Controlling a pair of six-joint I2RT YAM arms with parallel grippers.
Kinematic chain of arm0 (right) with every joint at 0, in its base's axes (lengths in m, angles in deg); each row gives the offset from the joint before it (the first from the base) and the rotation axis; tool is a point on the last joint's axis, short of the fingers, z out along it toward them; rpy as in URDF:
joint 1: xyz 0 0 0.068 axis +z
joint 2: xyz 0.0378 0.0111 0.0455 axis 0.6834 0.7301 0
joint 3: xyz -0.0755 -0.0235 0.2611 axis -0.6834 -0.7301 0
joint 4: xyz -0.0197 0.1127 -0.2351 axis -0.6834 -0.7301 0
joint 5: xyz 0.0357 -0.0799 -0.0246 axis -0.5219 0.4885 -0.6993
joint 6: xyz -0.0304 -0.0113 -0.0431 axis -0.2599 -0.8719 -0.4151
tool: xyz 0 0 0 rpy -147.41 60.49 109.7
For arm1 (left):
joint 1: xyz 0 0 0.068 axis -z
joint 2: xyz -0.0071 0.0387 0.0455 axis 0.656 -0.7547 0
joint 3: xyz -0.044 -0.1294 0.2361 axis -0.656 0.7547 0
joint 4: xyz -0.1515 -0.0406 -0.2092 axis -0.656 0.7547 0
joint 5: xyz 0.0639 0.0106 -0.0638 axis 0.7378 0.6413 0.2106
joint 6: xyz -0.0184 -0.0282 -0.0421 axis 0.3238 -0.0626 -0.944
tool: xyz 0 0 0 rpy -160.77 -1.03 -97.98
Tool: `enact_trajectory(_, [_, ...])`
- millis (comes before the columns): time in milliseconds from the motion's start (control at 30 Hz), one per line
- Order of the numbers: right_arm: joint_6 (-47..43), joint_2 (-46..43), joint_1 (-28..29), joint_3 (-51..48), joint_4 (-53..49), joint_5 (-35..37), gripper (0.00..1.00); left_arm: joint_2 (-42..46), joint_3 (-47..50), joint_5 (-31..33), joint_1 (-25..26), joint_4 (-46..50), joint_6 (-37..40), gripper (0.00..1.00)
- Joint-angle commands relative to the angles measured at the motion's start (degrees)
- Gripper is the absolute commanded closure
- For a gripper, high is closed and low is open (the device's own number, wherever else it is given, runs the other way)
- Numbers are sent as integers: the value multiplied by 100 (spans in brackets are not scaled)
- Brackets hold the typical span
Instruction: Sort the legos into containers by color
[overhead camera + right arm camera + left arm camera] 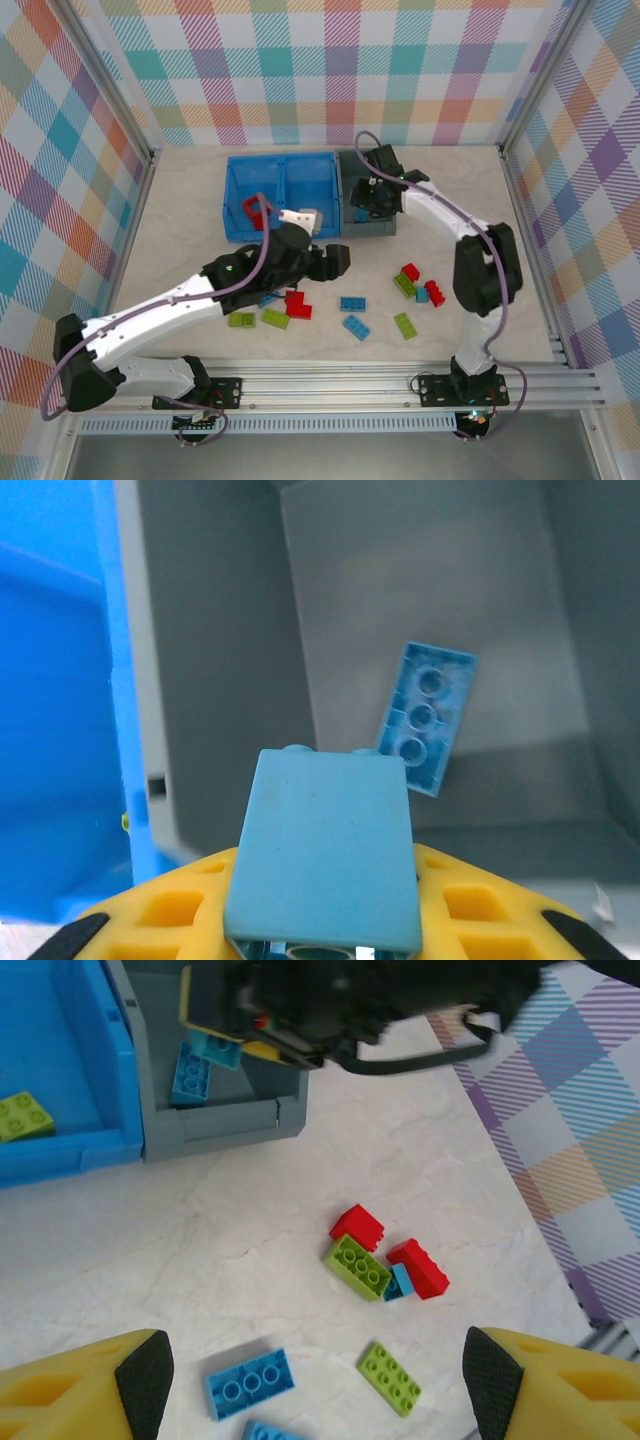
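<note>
**Right arm.** The right gripper (pixel 366 203) is closed on a light-blue brick (pixel 320 852), pinched between the yellow fingers (pixel 170 912) with its smooth side toward the wrist camera. It hangs over the open grey bin (pixel 375 229), at 12 o'clock on the counter (pixel 480 200). A blue brick (pixel 427 717) lies flat on the bin floor, at 1 o'clock from the held one. The left wrist view shows two blue pieces (pixel 190 1072) in that bin. Judgement: grey is the bin for blues, and the brick is held high so it falls clear of the walls. It has not yet been released.

**Containers.** The blue bin (pixel 283 158) touches the grey bin's 9 o'clock side. Its right compartment holds a lime brick (pixel 25 1115). The red square frame (pixel 254 212) appears to sit in the left compartment, partly behind the left arm. Judgement: one colour goes in each compartment.

**Left arm.** The left gripper (pixel 318 1385) is spread wide and empty, with its black pads (pixel 145 1380) well apart above mid-counter. Judgement: it is open for the next pick and keeps off the bins while the right arm is over them.

**Loose stock**
- A blue brick (pixel 248 1383) lies at 7 o'clock in the left wrist view, with another just below it.
- A lone lime brick (pixel 390 1378) lies at 5 o'clock in the same view.
- A cluster lies at centre, its pieces touching: red brick (pixel 357 1227), lime brick (pixel 357 1266), second red brick (pixel 420 1268) and small blue piece (pixel 400 1282).
- More lime bricks (pixel 275 318) and a red one (pixel 296 303) lie at 7 o'clock in the top view, beside the left arm.

Judgement: the blue bricks and the lone lime one are the easier picks. In the cluster, the fingers could nudge neighbouring pieces.
</note>
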Motion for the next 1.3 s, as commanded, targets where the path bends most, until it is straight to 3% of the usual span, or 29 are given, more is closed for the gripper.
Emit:
enact_trajectory(0, [-149, 600, -125, 784, -571, -560, 85, -285, -329, 844, 247, -248, 252, 22])
enact_trajectory(267, [-110, 1808, -302, 2155, -1261, -589, 82, -966, -715, 1091, 591, -321, 372, 23])
enact_trajectory(433, [-55, 1938, -352, 2208, -1359, -539, 57, -980, -716, 1126, 662, -330, 338, 23])
enact_trajectory(533, [-98, 1733, -348, 2020, -1236, -508, 54, -906, -699, 1226, 693, -222, 312, 23])
enact_trajectory(733, [-218, 1005, -326, 1743, -1120, -394, 47, -621, -598, 1544, 698, 325, 20, 23])
enact_trajectory(900, [-391, 48, -210, 1364, -1039, -75, 46, -600, -918, 1727, 541, 1925, -591, 23])
enact_trajectory(1067, [-585, -1364, 81, 129, -576, 62, 43, -720, -798, 1059, -27, 2954, -941, 21])
enact_trajectory(1267, [-701, -3278, 941, -2093, -83, -336, 39, -1232, -182, -431, -934, 2508, -981, 20])
